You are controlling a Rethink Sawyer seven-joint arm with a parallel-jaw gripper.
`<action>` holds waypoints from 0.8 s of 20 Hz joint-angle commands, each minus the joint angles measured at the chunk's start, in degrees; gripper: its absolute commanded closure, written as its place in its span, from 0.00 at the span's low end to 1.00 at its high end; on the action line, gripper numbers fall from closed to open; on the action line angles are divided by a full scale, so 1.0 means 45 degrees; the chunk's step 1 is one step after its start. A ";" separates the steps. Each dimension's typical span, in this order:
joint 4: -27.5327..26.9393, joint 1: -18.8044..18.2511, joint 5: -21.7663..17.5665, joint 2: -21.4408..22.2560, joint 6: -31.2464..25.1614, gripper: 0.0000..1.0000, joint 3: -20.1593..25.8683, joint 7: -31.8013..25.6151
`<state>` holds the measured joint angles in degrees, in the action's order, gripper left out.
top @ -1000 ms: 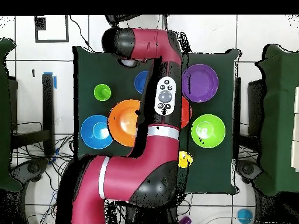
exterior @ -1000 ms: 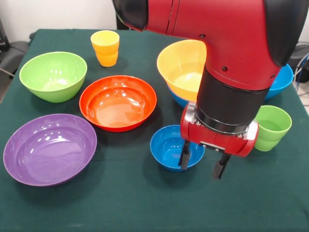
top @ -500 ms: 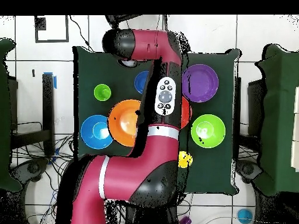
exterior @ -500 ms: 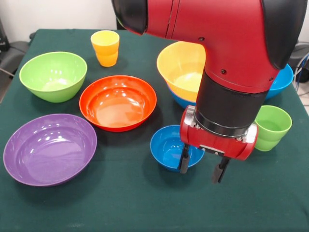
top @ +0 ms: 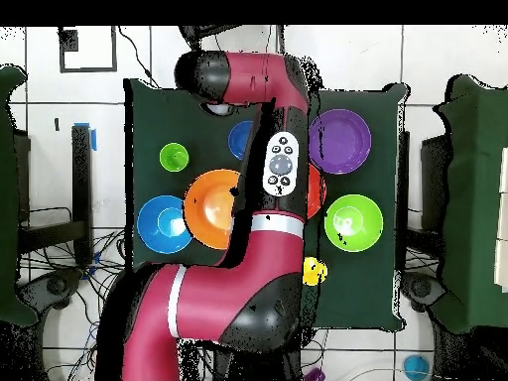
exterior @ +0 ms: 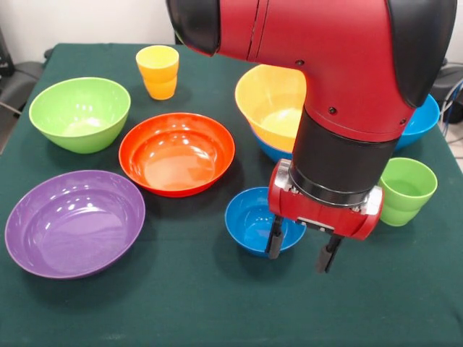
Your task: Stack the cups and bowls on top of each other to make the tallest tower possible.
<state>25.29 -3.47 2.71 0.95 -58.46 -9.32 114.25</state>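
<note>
Your gripper (exterior: pixel 298 249) hangs with its fingers spread and nothing between them, one finger at the near rim of the small blue bowl (exterior: pixel 253 220), the other just past it over the green cloth (exterior: pixel 181 303). Two bowls are stacked: the glossy yellow-orange bowl (exterior: pixel 271 101) sits tilted in a blue bowl (exterior: pixel 266 148), with another blue bowl (exterior: pixel 423 123) behind the arm. The orange-red bowl (exterior: pixel 177 152), purple bowl (exterior: pixel 72 220), lime green bowl (exterior: pixel 79 112), yellow cup (exterior: pixel 158 71) and light green cup (exterior: pixel 406 189) all stand apart, upright.

We see a desk (exterior: pixel 181 303) under a dark green cloth (exterior: pixel 217 72). From above, the floor (top: pixel 437 60) around it is white tile, with dark cables (top: pixel 60 268) trailing beside it.
</note>
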 commanded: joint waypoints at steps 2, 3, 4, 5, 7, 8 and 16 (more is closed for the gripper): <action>0.1836 0.0209 -0.0257 0.0134 -0.1177 0.00 0.0827 -0.0999; 0.1923 0.0214 -0.0261 0.0162 -0.1135 0.00 0.0835 -0.1006; 0.1822 0.0201 -0.0255 0.0119 -0.1234 0.00 0.0829 -0.1022; 0.1878 0.0204 -0.0257 0.0150 -0.1232 0.00 0.0827 -0.1029; 0.1844 0.0201 -0.0259 0.0158 -0.1374 0.00 0.0804 -0.1052; 0.1836 0.0194 -0.0246 0.0162 -0.1429 0.00 0.0814 -0.1068; 0.2219 0.0215 -0.0165 0.0668 -0.1794 0.00 0.0777 -0.1119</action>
<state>27.50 -3.44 2.77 1.31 -58.62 -9.32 114.25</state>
